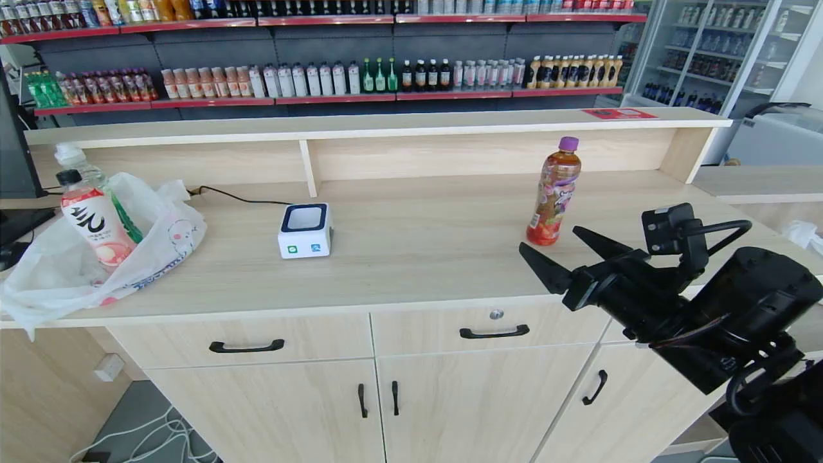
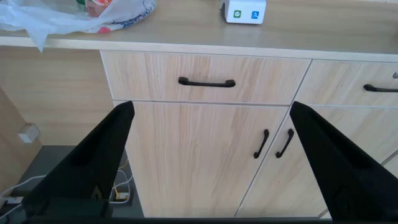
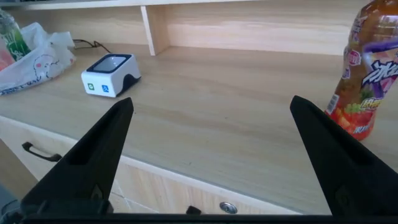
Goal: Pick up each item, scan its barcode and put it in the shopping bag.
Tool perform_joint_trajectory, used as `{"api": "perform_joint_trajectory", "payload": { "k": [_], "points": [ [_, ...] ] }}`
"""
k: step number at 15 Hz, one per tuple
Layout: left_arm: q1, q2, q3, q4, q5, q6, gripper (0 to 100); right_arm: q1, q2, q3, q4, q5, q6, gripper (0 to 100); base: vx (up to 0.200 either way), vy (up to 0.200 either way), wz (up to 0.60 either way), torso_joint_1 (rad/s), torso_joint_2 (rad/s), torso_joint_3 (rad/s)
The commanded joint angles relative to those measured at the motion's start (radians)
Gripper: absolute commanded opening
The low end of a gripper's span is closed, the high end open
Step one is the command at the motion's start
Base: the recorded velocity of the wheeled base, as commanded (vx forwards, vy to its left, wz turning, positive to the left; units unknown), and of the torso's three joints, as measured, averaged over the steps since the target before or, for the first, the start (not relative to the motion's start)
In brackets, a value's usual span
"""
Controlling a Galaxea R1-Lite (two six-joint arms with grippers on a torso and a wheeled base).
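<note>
- Hanging low in front of the cupboard doors, the left gripper has its two dark fingers spread wide with nothing between them.
- Poised at the near edge of the counter, the right gripper is likewise wide open and empty, and it points toward the bottle.
- That bottle stands upright on the counter just beyond the right gripper, apart from its fingers. It has a purple cap, amber drink and a bright label with fruit pictures; I cannot make out the wording.
- The scanner is a small white box with a dark window on top. It sits mid-counter, well to the left of the bottle, with two small square icons on its front — one green, one blue.
- The shopping bag slumps at the counter's far left, and two bottles already lean inside it. One is a pink drink with bold dark characters on its label, and behind it is a clear bottle with a green label.
- My reading of progress: two items look bagged and one is left — not yet gripped, scanned or packed.
- Shelves of drinks line the back wall.
</note>
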Motion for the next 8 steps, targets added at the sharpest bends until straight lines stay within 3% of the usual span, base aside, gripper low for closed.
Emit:
{"api": "perform_joint_trajectory", "payload": {
  "k": [1, 8],
  "points": [
    [0.0, 0.0, 0.0, 0.0, 0.0, 0.0, 100, -0.021, 0.002, 0.023, -0.001, 0.0, -0.01, 100, 0.0, -0.2, 0.0, 0.007, 0.0, 0.002],
    [0.0, 0.0, 0.0, 0.0, 0.0, 0.0, 100, -0.035, -0.003, 0.066, -0.001, 0.0, -0.011, 100, 0.0, -0.2, 0.0, 0.003, 0.0, 0.002]
  ]
}}
